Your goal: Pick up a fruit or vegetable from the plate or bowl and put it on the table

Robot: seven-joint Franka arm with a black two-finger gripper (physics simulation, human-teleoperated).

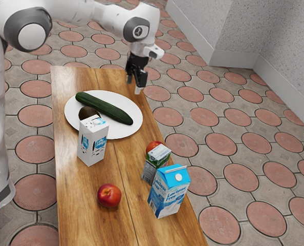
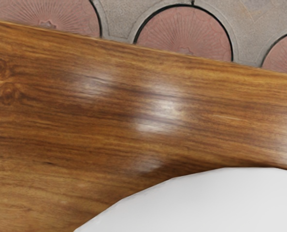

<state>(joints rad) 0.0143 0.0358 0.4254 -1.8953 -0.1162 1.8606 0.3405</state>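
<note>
The plate (image 1: 130,128) is plain white, the cucumber (image 1: 107,108) dark green, the table (image 1: 71,205) brown with streaky wood grain. One carton (image 1: 165,199) is blue and white; the box (image 1: 85,144) is white with blue and black marks. Round pinkish-red discs dot the grey floor (image 1: 20,110), and the peach (image 1: 109,196) is red with a touch of orange.

Exterior view, low and right of centre: blue-white carton (image 1: 167,197), on it is written "Lactose Free". Small green-white carton (image 1: 149,171) just beside: print too small for reading. White carton (image 1: 86,146), left of centre: blue print, also not readable. Arm (image 1: 125,23), upper centre: round sign, unclear.
</note>
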